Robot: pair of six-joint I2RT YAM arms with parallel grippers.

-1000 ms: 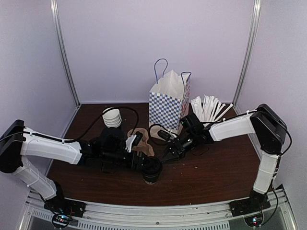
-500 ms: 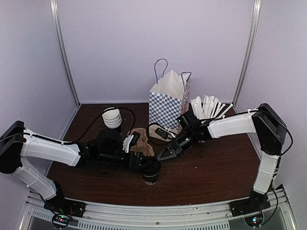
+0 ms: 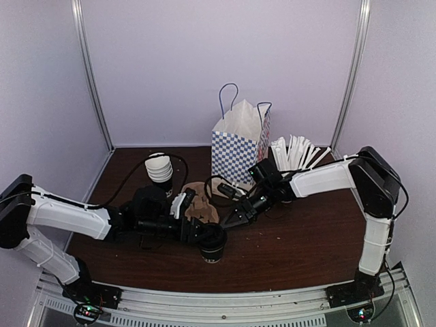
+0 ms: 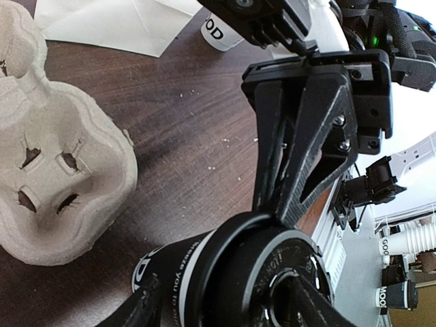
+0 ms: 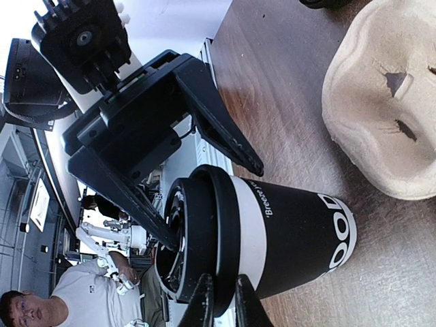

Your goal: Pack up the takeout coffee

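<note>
On the tabletop [image 3: 300, 248], front centre: coffee cup [image 3: 213, 248], upright, black lid on, far shorter than the checkered bag.
Left hand [image 3: 208, 237]: part open at the coffee cup from the left, beside the lid.
Right hand [image 3: 227, 221]: reaching in from the right, tips down at the rim of the lid. Jaws almost together, with a slim gap showing in the right wrist view. Pinching the rim.
Change over the last second: right hand barely moved, already at the lid before. Cup in nearly the same spot, nudged slightly left, left arm pulled back a touch with it.
Bag [image 3: 237, 153]: standing at the back, mouth open, handles up, behind the right hand and well apart from the cup.
Cup carrier [image 3: 202, 210]: pale pulp tray lying flat just behind the cup, between cup and bag.
Stack of cups [image 3: 160, 168]: back left, behind the left forearm.
White cup of sticks [image 3: 294, 155]: right of the bag, behind the right arm.
In the way: cup carrier and right hand, both between cup and bag.
</note>
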